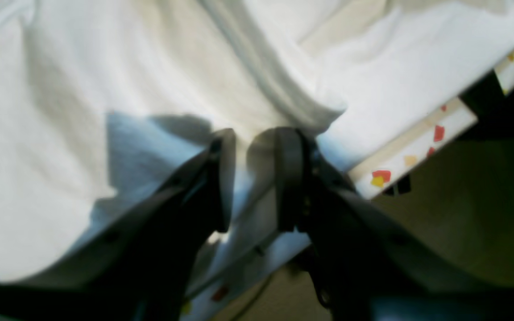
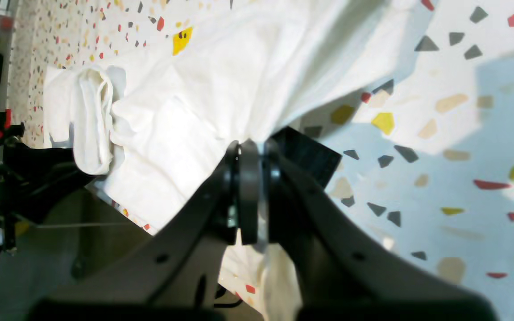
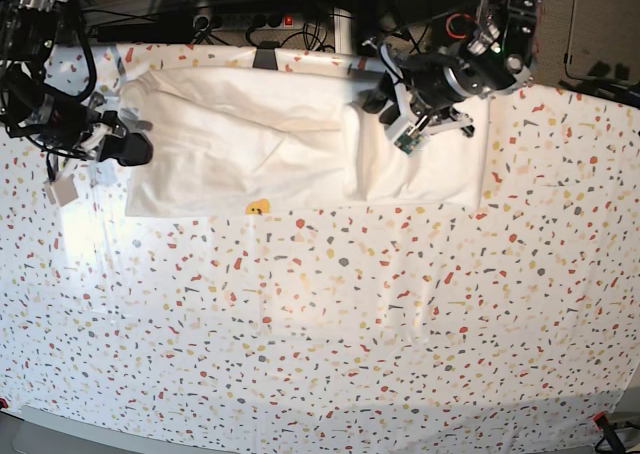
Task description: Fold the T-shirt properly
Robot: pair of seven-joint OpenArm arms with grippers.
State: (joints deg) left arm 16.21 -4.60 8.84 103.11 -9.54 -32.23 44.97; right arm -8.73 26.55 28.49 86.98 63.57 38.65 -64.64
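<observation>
The base view looks down from overhead; both wrist views look closely at the T-shirt (image 3: 300, 144).

The right pincer (image 2: 251, 196) is closed tight, its two fingers pressed together with a thin piece of white cloth between them. The left pincer (image 1: 254, 178) stands partly apart, a narrow gap between its fingers, and its tips are above the white cloth.
</observation>
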